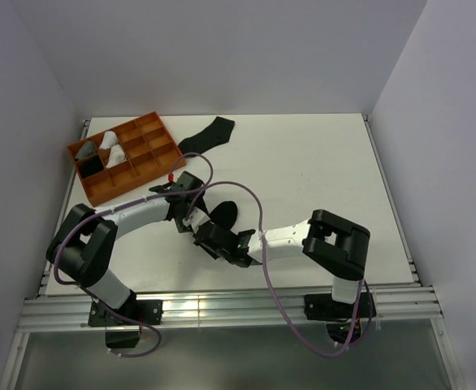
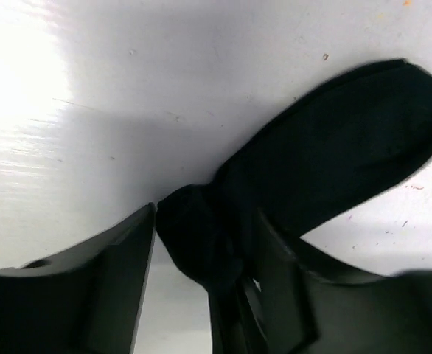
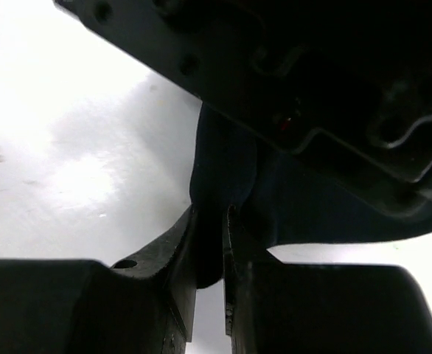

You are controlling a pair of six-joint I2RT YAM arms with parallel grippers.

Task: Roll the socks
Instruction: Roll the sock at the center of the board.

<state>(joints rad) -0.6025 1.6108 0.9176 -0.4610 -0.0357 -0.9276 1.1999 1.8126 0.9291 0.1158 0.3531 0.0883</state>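
A black sock (image 1: 226, 213) lies at mid-table between the two arms, its flat part spreading away in the left wrist view (image 2: 349, 147). Its bunched, rolled end (image 2: 201, 236) sits between the jaws of my left gripper (image 2: 208, 214). That gripper is open: the roll leans on the right finger (image 2: 282, 287), with a gap to the left finger lower down. My right gripper (image 3: 210, 214) is shut on a fold of the same sock (image 3: 223, 169), just below the left gripper's body (image 3: 326, 96). A second black sock (image 1: 208, 134) lies flat at the back.
An orange divided tray (image 1: 152, 123) stands at the back left, with grey and white rolled socks (image 1: 100, 148) in its left compartments. Both arms meet near the table's middle (image 1: 205, 227). White walls close in the table on three sides.
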